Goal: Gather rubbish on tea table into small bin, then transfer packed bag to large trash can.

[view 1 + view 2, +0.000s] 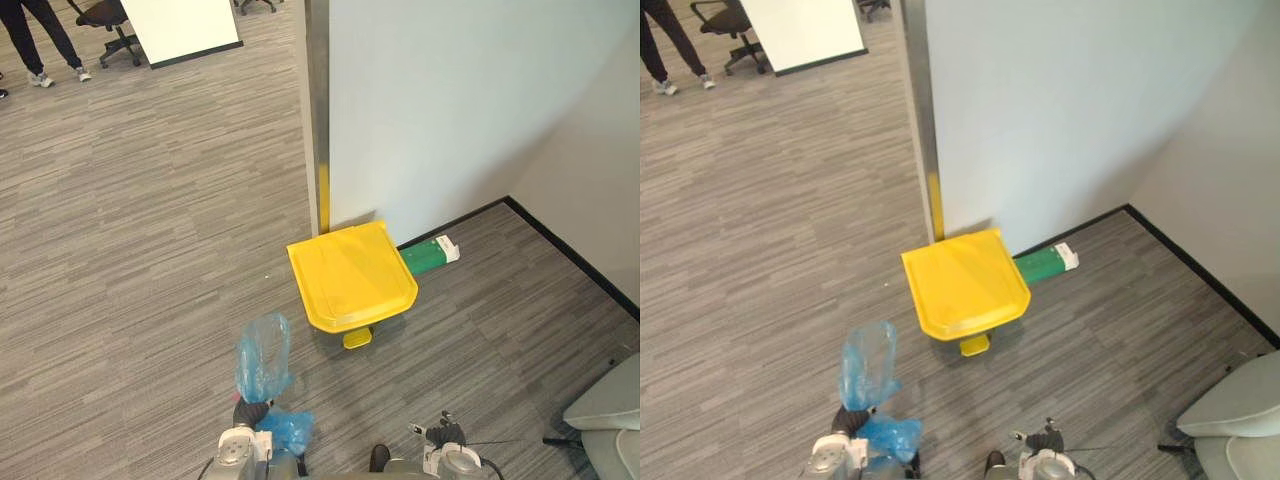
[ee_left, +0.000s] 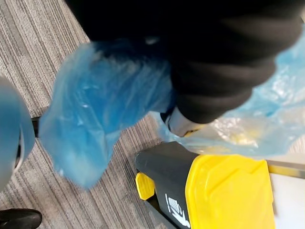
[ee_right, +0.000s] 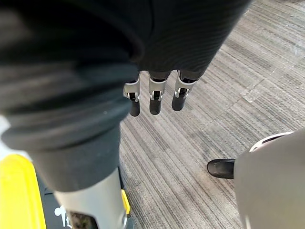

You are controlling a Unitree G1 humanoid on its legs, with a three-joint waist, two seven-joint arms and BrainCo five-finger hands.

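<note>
Packed blue bag [image 1: 263, 358] is clenched in my left hand [image 1: 250, 412], just near-left of the large trash can [image 2: 167, 176], whose yellow lid [image 1: 352, 275] is shut. This is the transfer step. My right hand [image 3: 153, 98] hangs released and empty. Next I need to press the pedal [image 1: 357, 338] or lift the lid, then drop the bag in.

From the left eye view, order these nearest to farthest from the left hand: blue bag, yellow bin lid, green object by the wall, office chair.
1. blue bag, gripped in the left hand itself.
2. yellow bin lid, ahead and to the right.
3. green object, just beyond the lid's right side.
4. office chair, far off, ahead on the left.
</note>
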